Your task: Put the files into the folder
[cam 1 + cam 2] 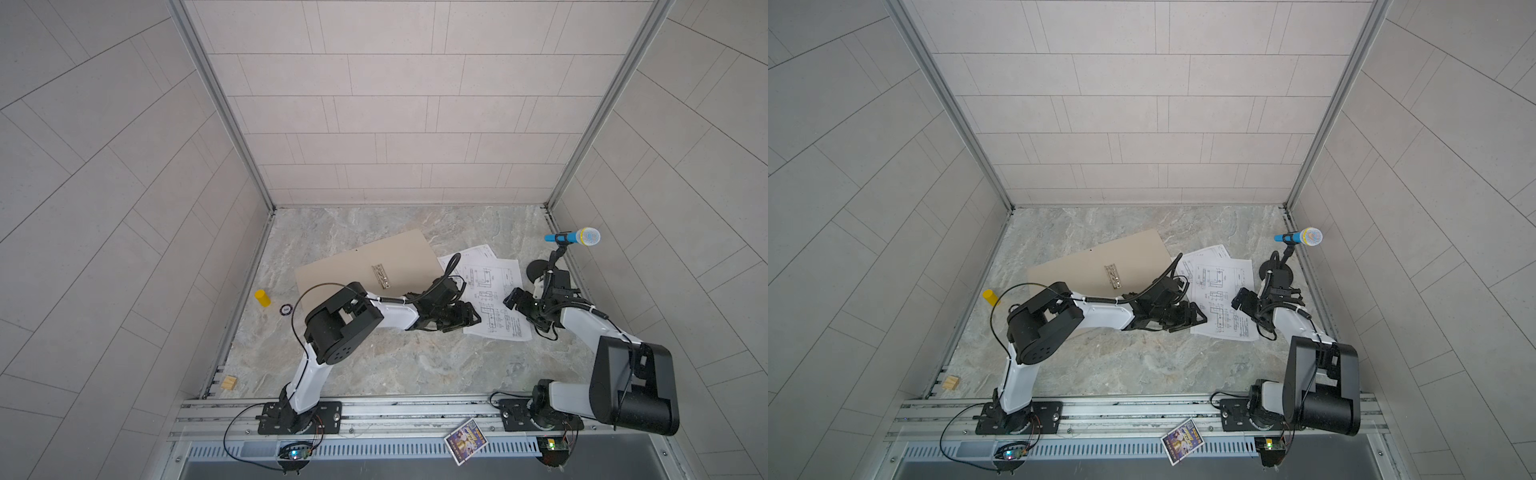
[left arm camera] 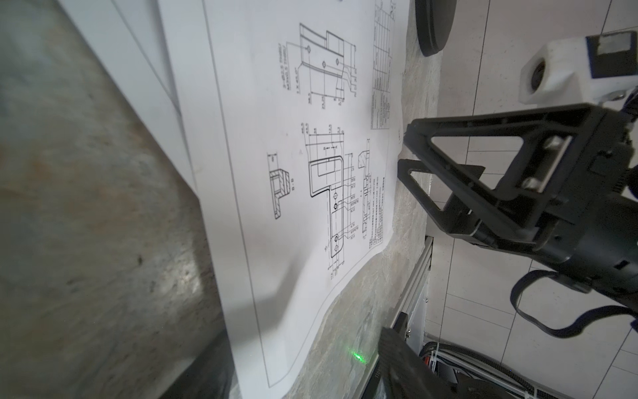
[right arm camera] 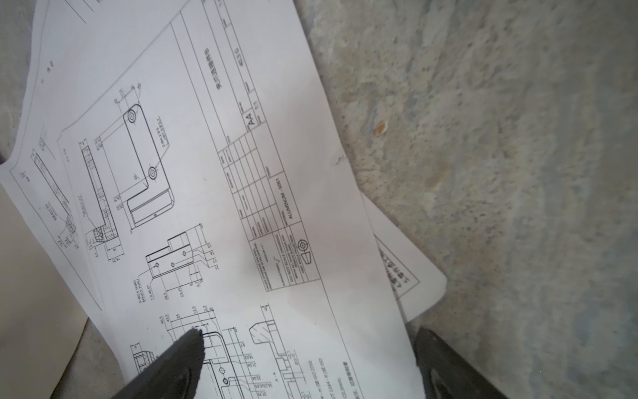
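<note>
Files [image 1: 490, 282] loose, fanned flat near right edge of worktop [image 1: 374, 365] | folder [image 1: 365, 266] open, mid-worktop, just beside files | left jaws apart at files' folder-side edge | right jaws apart, straddling opposite edge

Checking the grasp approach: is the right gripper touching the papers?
Cannot tell. In the right wrist view the open right gripper straddles an edge of the papers; the left wrist view shows its tips low beside that edge, contact unresolved.
</note>
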Robot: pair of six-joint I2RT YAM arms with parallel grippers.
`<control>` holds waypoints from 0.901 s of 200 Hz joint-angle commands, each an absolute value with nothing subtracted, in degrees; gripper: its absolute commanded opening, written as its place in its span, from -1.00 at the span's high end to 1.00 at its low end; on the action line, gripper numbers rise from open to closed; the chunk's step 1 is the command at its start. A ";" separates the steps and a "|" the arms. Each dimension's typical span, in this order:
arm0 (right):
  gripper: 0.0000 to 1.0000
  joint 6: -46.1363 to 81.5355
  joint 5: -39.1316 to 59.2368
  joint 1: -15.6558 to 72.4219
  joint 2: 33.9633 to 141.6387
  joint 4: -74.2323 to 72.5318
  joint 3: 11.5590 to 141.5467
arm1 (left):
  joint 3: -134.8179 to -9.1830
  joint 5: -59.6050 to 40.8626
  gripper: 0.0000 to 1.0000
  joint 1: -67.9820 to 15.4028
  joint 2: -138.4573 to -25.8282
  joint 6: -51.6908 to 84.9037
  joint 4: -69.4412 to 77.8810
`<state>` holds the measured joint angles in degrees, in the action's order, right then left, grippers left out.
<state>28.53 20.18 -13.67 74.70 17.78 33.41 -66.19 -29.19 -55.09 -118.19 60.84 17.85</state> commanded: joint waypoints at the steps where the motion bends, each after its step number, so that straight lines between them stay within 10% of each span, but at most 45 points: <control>1: -0.91 28.83 21.66 -13.89 75.42 19.60 32.87 | -64.86 -29.36 -0.41 -55.27 -117.52 61.97 19.48; 180: -0.84 27.86 25.25 -13.89 75.13 19.22 32.70 | -60.38 -29.22 -0.15 -53.97 -114.91 66.34 28.07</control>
